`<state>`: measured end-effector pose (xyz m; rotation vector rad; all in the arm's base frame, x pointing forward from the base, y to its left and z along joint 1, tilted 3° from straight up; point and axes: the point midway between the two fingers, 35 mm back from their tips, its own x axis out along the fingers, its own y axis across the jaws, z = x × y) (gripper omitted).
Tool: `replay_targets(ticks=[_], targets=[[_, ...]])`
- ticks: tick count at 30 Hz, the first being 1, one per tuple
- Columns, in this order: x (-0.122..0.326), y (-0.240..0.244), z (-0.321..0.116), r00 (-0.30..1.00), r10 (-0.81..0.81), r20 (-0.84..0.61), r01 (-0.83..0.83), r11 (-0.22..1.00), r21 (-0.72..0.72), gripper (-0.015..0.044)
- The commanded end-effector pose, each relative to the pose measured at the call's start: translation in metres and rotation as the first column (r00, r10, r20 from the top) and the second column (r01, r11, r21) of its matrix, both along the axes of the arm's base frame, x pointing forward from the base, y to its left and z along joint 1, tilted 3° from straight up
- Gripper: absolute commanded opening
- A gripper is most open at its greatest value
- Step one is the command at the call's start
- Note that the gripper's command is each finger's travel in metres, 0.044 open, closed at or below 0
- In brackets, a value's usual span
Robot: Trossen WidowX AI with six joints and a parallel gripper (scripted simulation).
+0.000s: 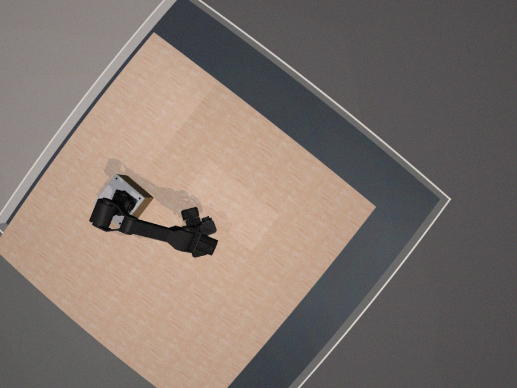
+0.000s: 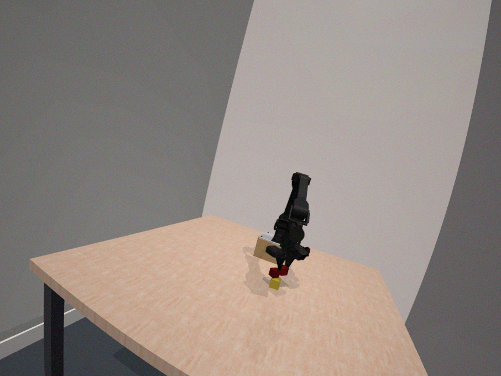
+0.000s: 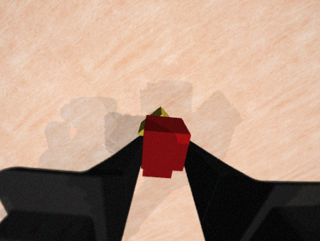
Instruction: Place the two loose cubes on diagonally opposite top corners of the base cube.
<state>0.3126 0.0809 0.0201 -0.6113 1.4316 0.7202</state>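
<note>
From above, the black jointed robot arm (image 1: pixel 154 229) is reaching across the pale wooden counter (image 1: pixel 258 175) from its tan box-shaped mount (image 1: pixel 141 196), hiding whatever sits below its wrist and throwing faint shadows beside it.

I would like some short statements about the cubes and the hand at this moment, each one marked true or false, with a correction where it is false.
1. The hand is shut on a red cube. True.
2. The yellow base cube stands on the wooden table. True.
3. The hand is far from the yellow base cube, at the table's edge. False: in the exterior view it hangs just above the yellow base cube.
4. No cube is on the yellow base cube yet. False: a second red cube shows at its top, beside the held one.
5. In the wrist view the yellow base cube is fully visible. False: only a small yellow corner shows behind the held red cube.
</note>
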Motion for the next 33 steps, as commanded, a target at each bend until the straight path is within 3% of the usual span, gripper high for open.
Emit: replay_targets(ticks=[1, 16, 33], targets=[[-0.001, 0.0, -0.002, 1.0, -0.005, -0.003, 0.005, 1.0, 0.003, 0.0105], [0.001, 0.003, -0.03, 0.999, 0.032, -0.001, -0.032, 0.999, -0.022, 0.0105], [0.001, 0.003, -0.031, 1.0, 0.029, -0.001, -0.029, 0.999, -0.023, 0.0105]])
